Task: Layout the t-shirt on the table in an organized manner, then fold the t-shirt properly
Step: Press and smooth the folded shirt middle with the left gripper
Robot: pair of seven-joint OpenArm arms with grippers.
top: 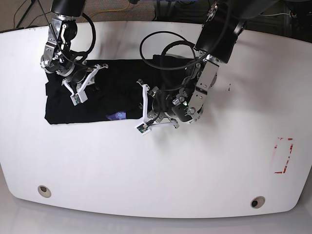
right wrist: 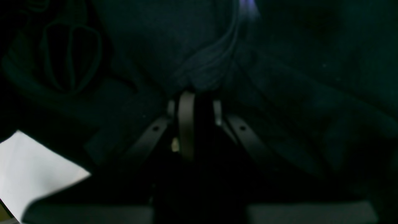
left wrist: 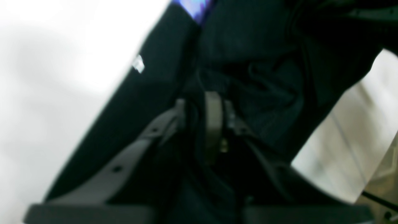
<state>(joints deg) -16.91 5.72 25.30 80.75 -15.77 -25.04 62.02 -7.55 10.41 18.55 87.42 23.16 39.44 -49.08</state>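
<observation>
The black t-shirt (top: 112, 92) lies rumpled on the left half of the white table (top: 146, 170), with a purple patch (top: 117, 116) near its front edge. At the shirt's right end, my left gripper (top: 158, 105) is shut on a bunched fold. The left wrist view shows its jaws (left wrist: 221, 107) pinched on black cloth (left wrist: 273, 62) beside bare table (left wrist: 46, 93). At the shirt's left end, my right gripper (top: 66, 78) is also shut on cloth. Its wrist view shows the fingers (right wrist: 201, 102) closed on dark fabric (right wrist: 295, 77), with a corner of table (right wrist: 28, 165) at the lower left.
A red rectangular marking (top: 282, 156) sits on the table at the far right. Two small round holes (top: 44, 191) (top: 257, 202) lie near the front edge. A looped black cable (top: 161, 44) hangs off the left arm above the shirt.
</observation>
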